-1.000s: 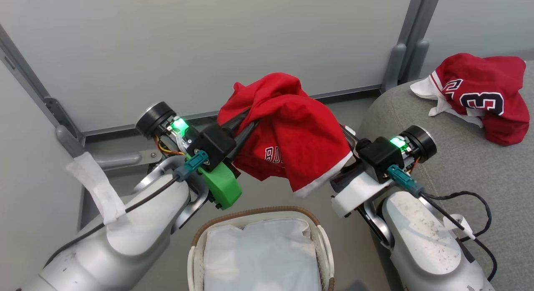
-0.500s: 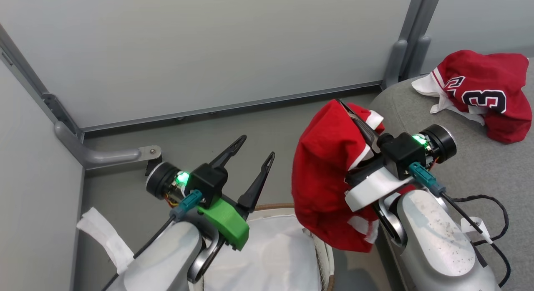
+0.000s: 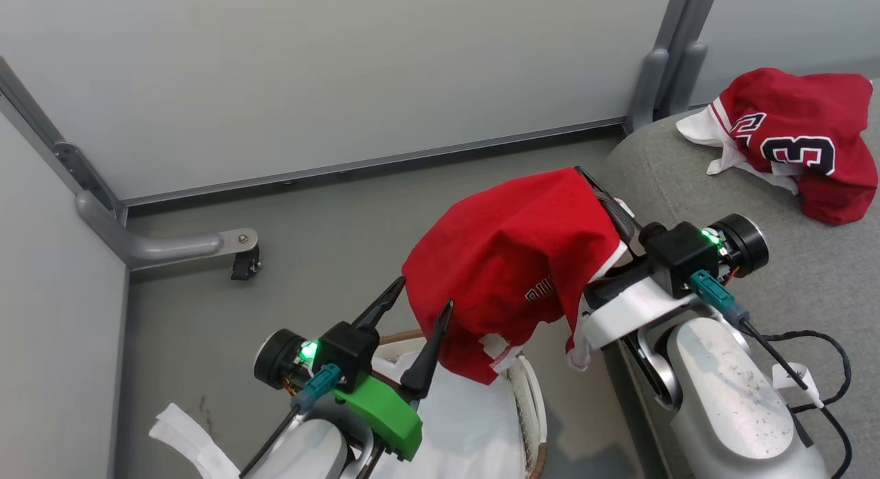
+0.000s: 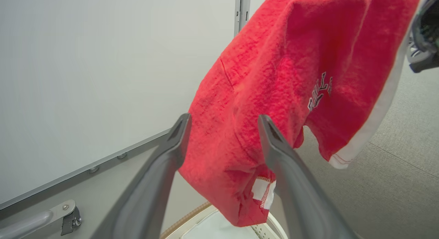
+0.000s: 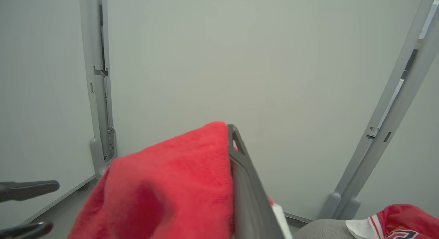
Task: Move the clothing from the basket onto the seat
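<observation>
A red garment with white trim and small white lettering hangs over my right gripper, which is shut on it above the floor between basket and seat. In the right wrist view the cloth covers one finger and the other finger shows bare. My left gripper is open and holds nothing just above the basket; in its wrist view the garment hangs beyond the fingertips. A red jersey with black numerals lies crumpled on the grey seat.
The basket's white liner lies inside it. Grey partition walls stand behind, with a metal foot and caster on the floor at the left. A black cable loops off my right forearm over the seat.
My left gripper let go of the red garment, opened and dropped back toward the basket. The right gripper swung the garment right, toward the seat. The camera shifted slightly.
</observation>
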